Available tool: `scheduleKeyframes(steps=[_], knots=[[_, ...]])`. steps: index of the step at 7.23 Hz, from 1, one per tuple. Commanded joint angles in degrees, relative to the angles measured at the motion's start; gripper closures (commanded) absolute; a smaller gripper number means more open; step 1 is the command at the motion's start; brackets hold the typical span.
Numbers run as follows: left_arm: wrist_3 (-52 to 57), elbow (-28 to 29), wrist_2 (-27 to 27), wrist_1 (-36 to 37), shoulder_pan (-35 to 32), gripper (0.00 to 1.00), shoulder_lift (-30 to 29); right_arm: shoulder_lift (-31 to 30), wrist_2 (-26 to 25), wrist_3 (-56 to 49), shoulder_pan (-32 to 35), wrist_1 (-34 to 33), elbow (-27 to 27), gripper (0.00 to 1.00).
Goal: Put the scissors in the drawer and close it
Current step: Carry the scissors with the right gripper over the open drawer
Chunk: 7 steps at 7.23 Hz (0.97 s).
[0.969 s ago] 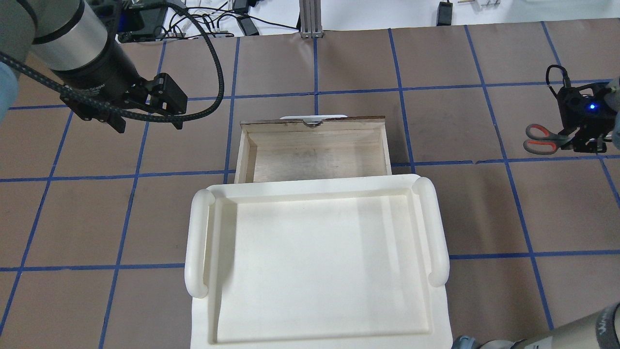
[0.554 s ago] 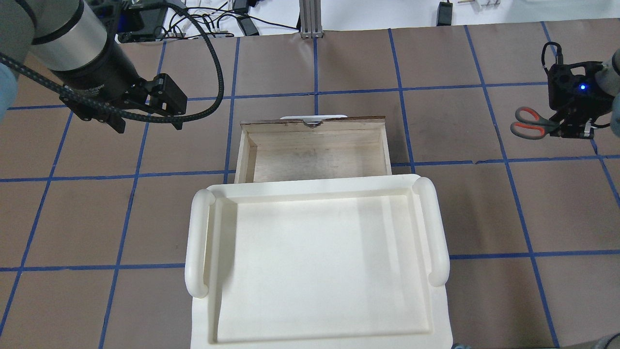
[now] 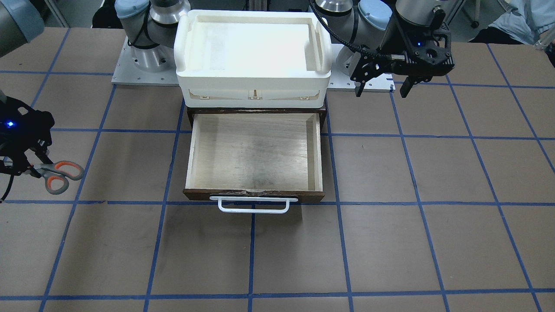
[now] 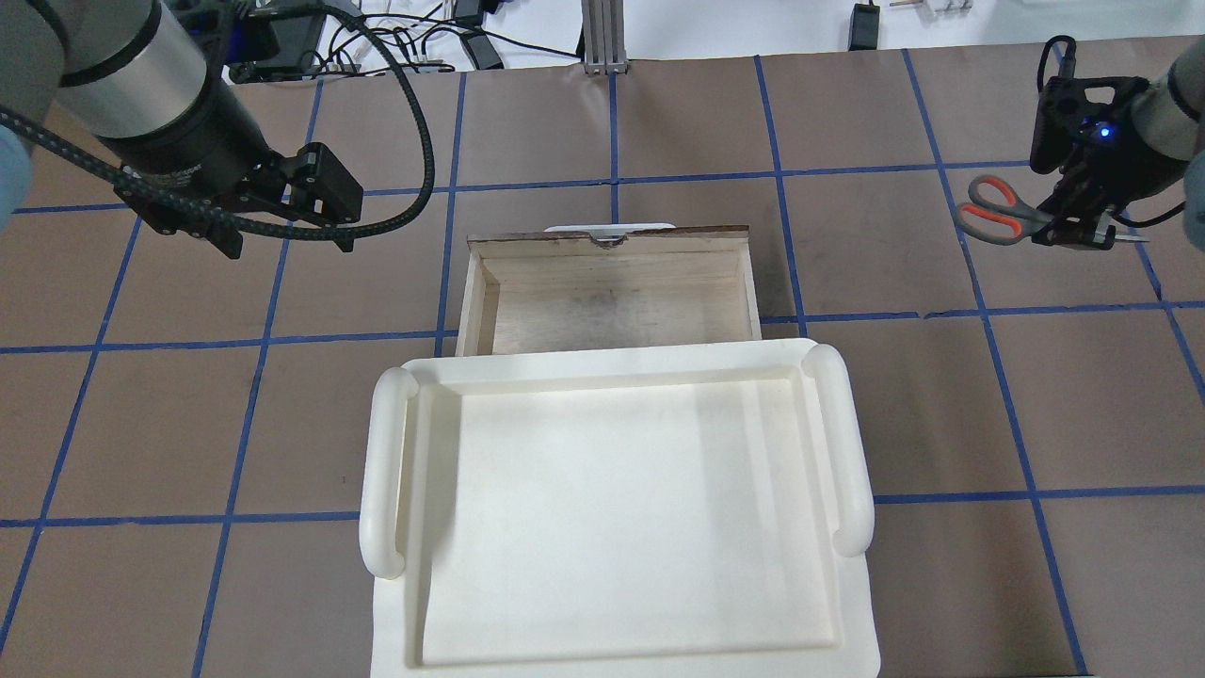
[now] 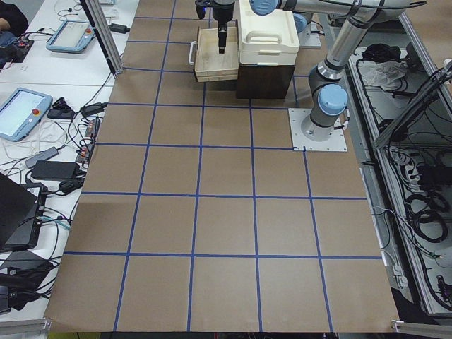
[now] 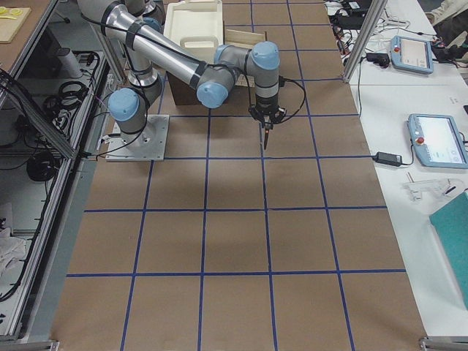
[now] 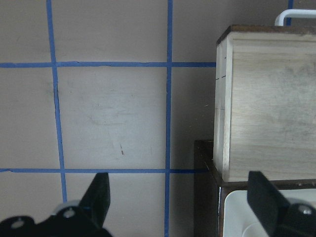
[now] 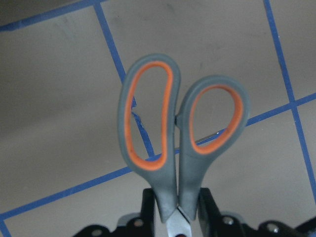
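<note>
Overhead view, left to right. The left end effector (image 4: 290,243) hangs over the brown, blue-taped counter (image 4: 894,405) with its two fingers (image 7: 98,196) spread wide and nothing between them, level with the drawer's left side but apart from it. At centre, the drawer (image 4: 612,301) stands pulled out from under the white bin (image 4: 381,471); its pale plywood floor is bare, and the white bar handle (image 3: 253,205) lies along its dark front. At far right, well apart from the drawer, the right end effector (image 4: 1064,226) is clamped on the scissors (image 4: 998,209), gripping them just behind the grey, orange-lined loops. The loops project past the fingertips, toward the drawer side, clear of the counter.
</note>
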Motion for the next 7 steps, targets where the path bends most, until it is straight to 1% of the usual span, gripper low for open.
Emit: scheduleKeyframes(steps=[1, 2, 3, 6, 7], knots=[[0.00, 0.00, -0.04, 0.00, 0.00, 0.00, 0.03, -1.18, -1.40, 11.72, 6.87, 3.57, -2.96, 1.00], [0.00, -0.09, -0.04, -0.09, 0.00, 0.00, 0.03, -0.74, -2.37, 17.19, 11.61, 6.90, -6.03, 1.00], [0.00, -0.09, -0.04, -0.09, 0.00, 0.00, 0.03, -0.39, -2.56, 21.68, 15.31, 7.89, -7.89, 1.00], [0.00, -0.09, 0.05, -0.09, 0.00, 0.00, 0.03, 0.66, -4.75, 32.67, 24.02, 7.81, -8.43, 1.00], [0.00, -0.09, 0.14, 0.00, 0.00, 0.00, 0.03, 2.06, -5.02, 36.63, 28.66, 7.38, -9.39, 1.00]])
